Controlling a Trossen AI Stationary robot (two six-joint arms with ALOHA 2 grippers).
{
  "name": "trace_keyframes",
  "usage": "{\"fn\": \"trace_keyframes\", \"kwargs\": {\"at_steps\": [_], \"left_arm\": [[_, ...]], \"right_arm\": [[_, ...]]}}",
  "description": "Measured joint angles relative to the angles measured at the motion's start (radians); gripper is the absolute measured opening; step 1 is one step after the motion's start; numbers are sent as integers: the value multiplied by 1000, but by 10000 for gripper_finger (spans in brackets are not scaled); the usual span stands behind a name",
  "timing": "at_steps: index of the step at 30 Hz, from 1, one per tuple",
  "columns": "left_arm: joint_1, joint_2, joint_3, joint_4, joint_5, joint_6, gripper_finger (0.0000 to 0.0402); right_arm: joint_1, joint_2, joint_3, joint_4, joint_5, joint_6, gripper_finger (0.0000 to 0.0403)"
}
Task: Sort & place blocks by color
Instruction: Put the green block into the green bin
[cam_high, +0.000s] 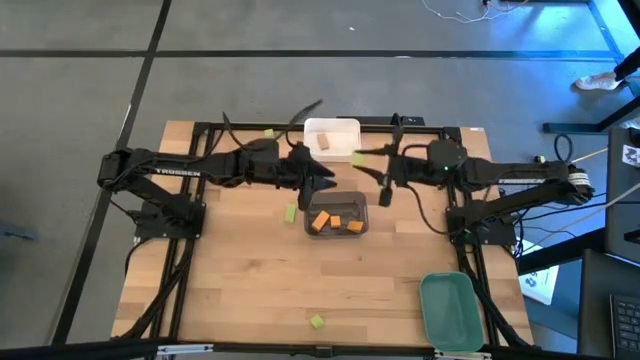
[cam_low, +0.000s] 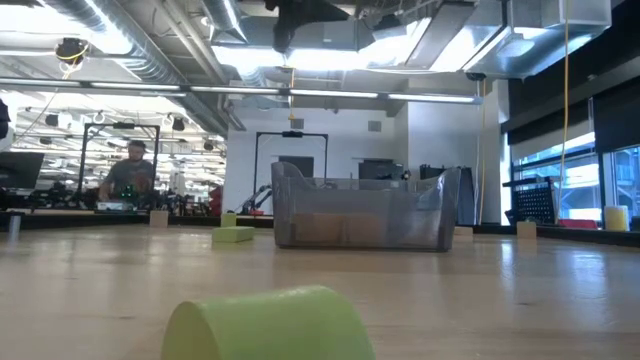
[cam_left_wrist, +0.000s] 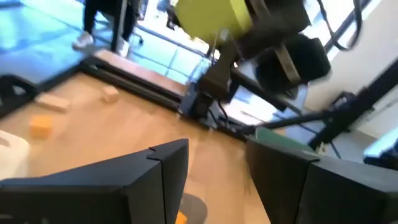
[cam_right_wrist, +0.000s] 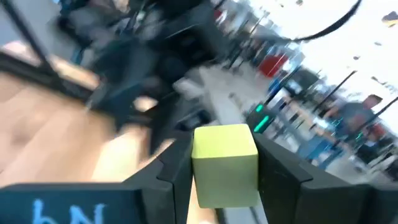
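The right tool (cam_right_wrist: 224, 163) was closed on a light green block (cam_right_wrist: 225, 163), lifted above the surface (cam_high: 240, 270) near its far edge, just beside the white bin (cam_high: 333, 136). The left tool (cam_high: 322, 185) hung over the middle of the surface, just beside the dark grey bin (cam_high: 337, 216); its fingers (cam_left_wrist: 118, 186) stood apart and held nothing. Three orange blocks (cam_high: 337, 222) lay inside the dark grey bin, and one tan block (cam_high: 324, 142) lay in the white bin. A light green block (cam_high: 291, 213) rested just beside the grey bin, another (cam_high: 317, 321) near the near edge, a third (cam_high: 269, 132) at the far edge. The green bin (cam_high: 447, 310) sat at the near right corner.
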Motion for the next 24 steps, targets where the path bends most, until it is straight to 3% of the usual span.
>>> {"fn": "trace_keyframes", "kwargs": {"at_steps": [9,17,24], "left_arm": [[13,2,0,-61,-2,77,153],[25,2,0,-64,-3,179,153],[28,2,0,-72,29,231,153]], "right_arm": [[145,-87,237,-611,242,279,135],[280,-68,452,-1015,246,660,135],[361,-67,498,-1144,206,866,135]]}}
